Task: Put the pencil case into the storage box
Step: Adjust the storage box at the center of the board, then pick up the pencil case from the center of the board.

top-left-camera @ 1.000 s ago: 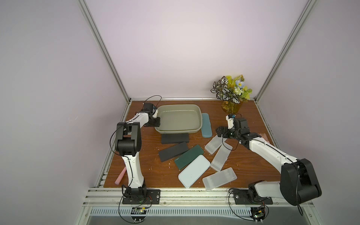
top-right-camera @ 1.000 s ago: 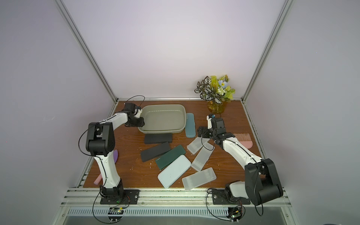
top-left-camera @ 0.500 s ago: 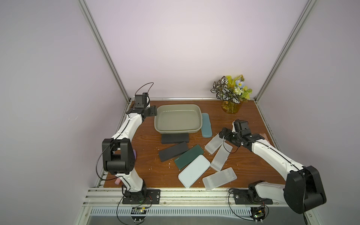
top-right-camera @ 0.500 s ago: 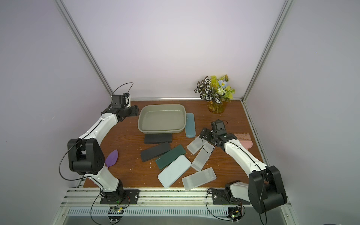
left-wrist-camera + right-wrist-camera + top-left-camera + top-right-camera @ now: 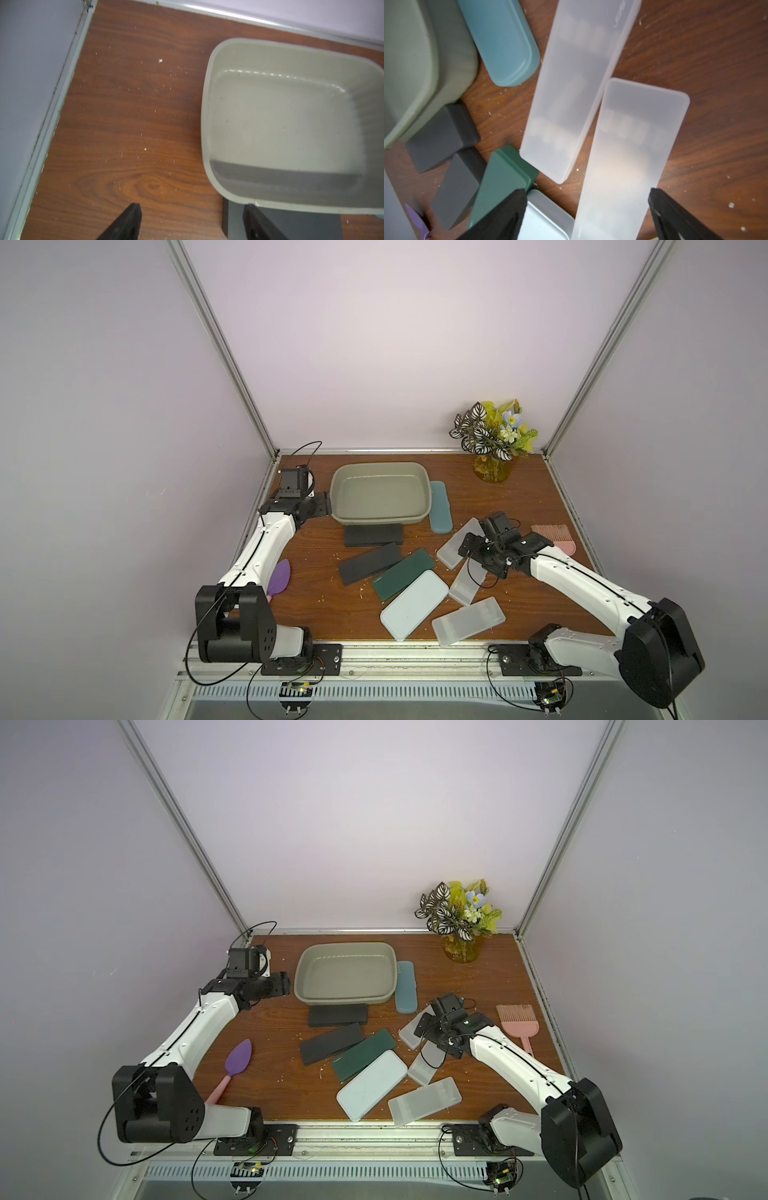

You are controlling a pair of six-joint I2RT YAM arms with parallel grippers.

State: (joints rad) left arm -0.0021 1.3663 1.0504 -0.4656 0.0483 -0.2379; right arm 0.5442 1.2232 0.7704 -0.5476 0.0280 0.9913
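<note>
The storage box (image 5: 380, 495) (image 5: 345, 977), a shallow grey-green tub, sits empty at the back of the table. Several pencil cases lie around it: a teal one (image 5: 439, 507) against its right side, a dark grey one (image 5: 373, 535) along its front, and dark green (image 5: 403, 574), pale blue (image 5: 414, 605) and frosted cases (image 5: 468, 621) further forward. My left gripper (image 5: 322, 504) (image 5: 192, 207) stands open at the box's front left corner with nothing between its fingers. My right gripper (image 5: 478, 539) (image 5: 586, 191) is open above a frosted case (image 5: 629, 155), fingers on either side of it.
A vase of flowers (image 5: 494, 443) stands at the back right. A pink comb (image 5: 555, 537) lies at the right edge and a purple spatula (image 5: 279, 578) at the left by my left arm. Walls and frame posts close in three sides.
My left gripper has opened at the box's left side and has risen higher. My right gripper has moved forward and down over the frosted cases.
</note>
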